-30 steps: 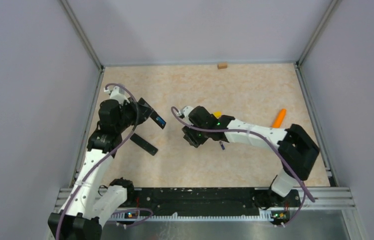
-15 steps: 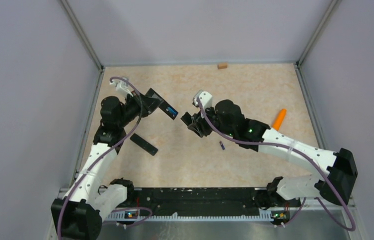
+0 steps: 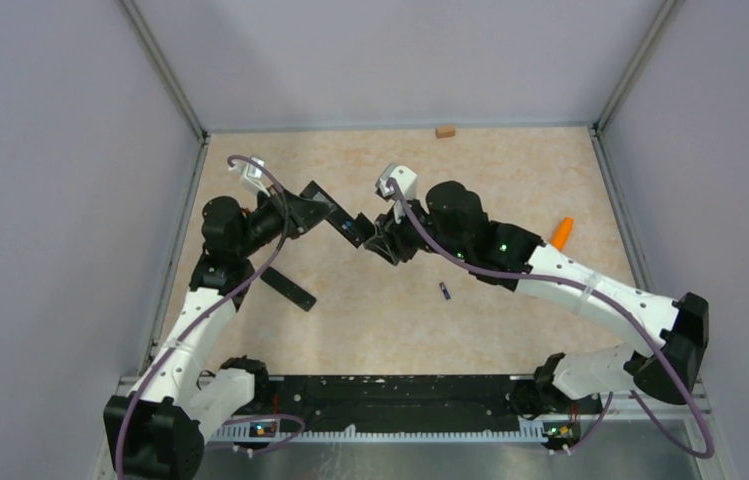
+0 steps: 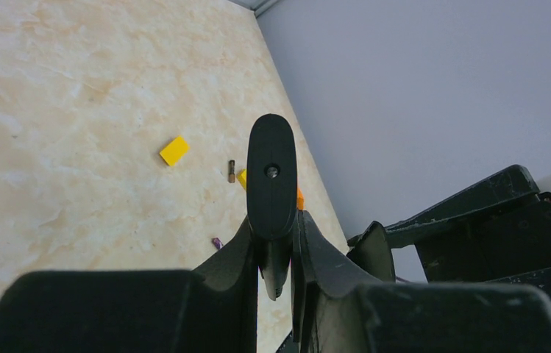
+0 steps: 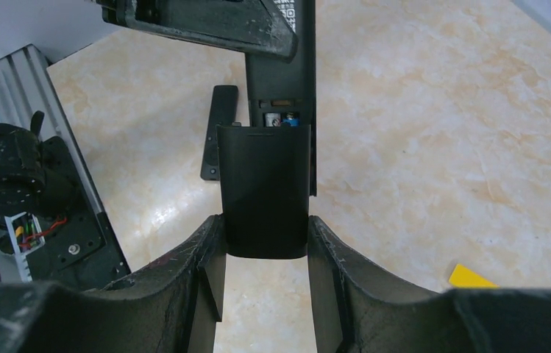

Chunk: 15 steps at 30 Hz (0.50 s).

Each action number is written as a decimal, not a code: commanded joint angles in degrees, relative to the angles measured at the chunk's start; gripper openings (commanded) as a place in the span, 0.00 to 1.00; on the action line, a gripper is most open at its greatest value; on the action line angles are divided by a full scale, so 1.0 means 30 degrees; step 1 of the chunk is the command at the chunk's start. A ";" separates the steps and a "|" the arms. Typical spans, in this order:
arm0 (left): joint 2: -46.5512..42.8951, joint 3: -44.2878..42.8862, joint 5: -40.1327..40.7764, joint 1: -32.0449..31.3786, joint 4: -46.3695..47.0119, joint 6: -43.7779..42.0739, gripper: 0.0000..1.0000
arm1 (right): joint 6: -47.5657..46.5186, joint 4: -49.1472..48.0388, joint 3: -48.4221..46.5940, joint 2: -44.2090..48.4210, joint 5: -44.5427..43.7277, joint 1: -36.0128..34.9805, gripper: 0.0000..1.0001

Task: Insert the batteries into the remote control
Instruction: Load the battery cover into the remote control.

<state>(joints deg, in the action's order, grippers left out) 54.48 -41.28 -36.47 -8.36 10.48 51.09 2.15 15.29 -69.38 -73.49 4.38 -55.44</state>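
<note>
Above mid-table, top view: left gripper clamps a slim black plastic remote control, right gripper meets its tip; a tiny dark-purple battery lies loose on the beige marbled tabletop | left wrist: remote end-on, pinched between both fingers | right wrist: jaws grip a flat black cover at the remote's open bay, batteries seated inside

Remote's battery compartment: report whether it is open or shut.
Partly open: the cover in the right gripper overlaps the remote, yet a gap above it shows a battery inside.

even, bright overhead light, soft shadows; wrist views blur up close.
</note>
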 commanded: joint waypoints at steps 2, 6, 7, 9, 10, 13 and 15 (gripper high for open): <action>-0.0523 0.0012 -0.1811 -0.0086 0.1273 -0.0215 0.00 | -0.0026 0.1031 -0.1844 -0.0939 -0.0449 -0.0892 0.41; -0.0732 -0.0226 -0.2189 -0.0085 0.0333 -0.1067 0.00 | -0.0073 0.1484 -0.2373 -0.1440 -0.1079 -0.1159 0.41; -0.0816 -0.0287 -0.2165 -0.0084 0.0050 -0.1287 0.00 | -0.0073 0.1538 -0.2435 -0.1519 -0.1153 -0.1234 0.41; -0.0965 -0.0429 -0.2116 -0.0084 -0.0363 -0.1608 0.00 | -0.0088 0.1660 -0.2556 -0.1706 -0.1293 -0.1340 0.41; -0.1014 -0.0466 -0.2178 -0.0099 -0.0400 -0.1666 0.00 | -0.0104 0.1696 -0.2630 -0.1811 -0.1348 -0.1374 0.41; -0.1109 -0.0508 -0.2257 -0.0091 -0.0512 -0.1764 0.00 | -0.0160 0.1939 -0.2873 -0.2187 -0.1607 -0.1512 0.41; -0.1134 -0.0512 -0.2312 -0.0085 -0.0531 -0.1742 0.00 | -0.0145 0.2096 -0.2998 -0.2355 -0.2088 -0.1556 0.41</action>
<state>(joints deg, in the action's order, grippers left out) 52.38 -41.08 -41.87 -8.36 7.84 47.53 2.09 21.23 -74.59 -79.85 0.89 -59.16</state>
